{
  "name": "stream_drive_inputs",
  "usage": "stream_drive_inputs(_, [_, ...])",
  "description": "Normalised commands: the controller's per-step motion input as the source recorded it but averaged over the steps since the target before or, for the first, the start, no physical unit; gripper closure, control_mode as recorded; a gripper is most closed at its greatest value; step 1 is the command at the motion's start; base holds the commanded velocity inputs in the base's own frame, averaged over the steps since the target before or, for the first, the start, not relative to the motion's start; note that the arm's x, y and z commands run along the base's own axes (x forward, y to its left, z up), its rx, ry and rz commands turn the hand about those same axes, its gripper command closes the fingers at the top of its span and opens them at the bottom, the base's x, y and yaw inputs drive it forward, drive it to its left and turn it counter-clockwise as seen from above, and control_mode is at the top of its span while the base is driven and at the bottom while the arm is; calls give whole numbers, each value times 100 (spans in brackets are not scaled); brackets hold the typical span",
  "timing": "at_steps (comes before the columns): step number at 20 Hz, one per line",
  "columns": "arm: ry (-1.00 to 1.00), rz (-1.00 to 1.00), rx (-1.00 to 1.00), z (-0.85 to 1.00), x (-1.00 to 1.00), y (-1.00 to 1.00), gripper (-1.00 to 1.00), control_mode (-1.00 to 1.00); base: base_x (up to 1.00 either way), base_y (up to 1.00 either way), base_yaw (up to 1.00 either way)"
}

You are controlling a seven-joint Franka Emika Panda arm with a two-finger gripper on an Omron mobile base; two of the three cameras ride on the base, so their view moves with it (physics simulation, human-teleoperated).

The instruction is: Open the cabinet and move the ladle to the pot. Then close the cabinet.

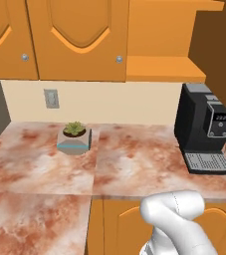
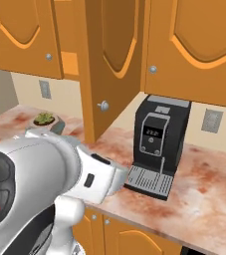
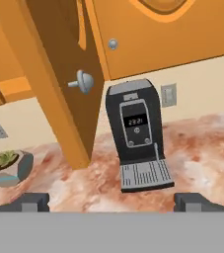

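Tool (image 3: 111, 201) spread wide, facing upright, open cabinet door (image 3: 59, 84).

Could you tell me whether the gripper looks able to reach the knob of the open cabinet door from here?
Probably yes: the open gripper faces the knob with nothing between them.

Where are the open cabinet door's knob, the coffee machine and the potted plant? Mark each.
knob (image 3: 84, 81), hand view, its round head.
coffee machine (image 3: 134, 121), hand view, its front panel.
potted plant (image 1: 74, 128), left base view, its green leaves.
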Motion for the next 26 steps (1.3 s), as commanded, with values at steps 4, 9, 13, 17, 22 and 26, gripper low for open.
stream_drive_inputs(4, [-19,0,10,9,27,-44,-100,-100,0,0,0])
stream_drive_inputs(9, [-14,0,11,22,52,-6,-100,-100,0,0,0])
stream_drive_inputs(13, [-12,0,12,38,88,0,-100,-100,0,0,0])
stream_drive_inputs(17, [-10,0,13,45,81,0,-100,-100,0,0,0])
stream_drive_inputs(22, [-7,0,10,27,72,9,-100,-100,0,0,0])
stream_drive_inputs(26, [-5,2,6,15,66,22,-100,-100,0,0,0])
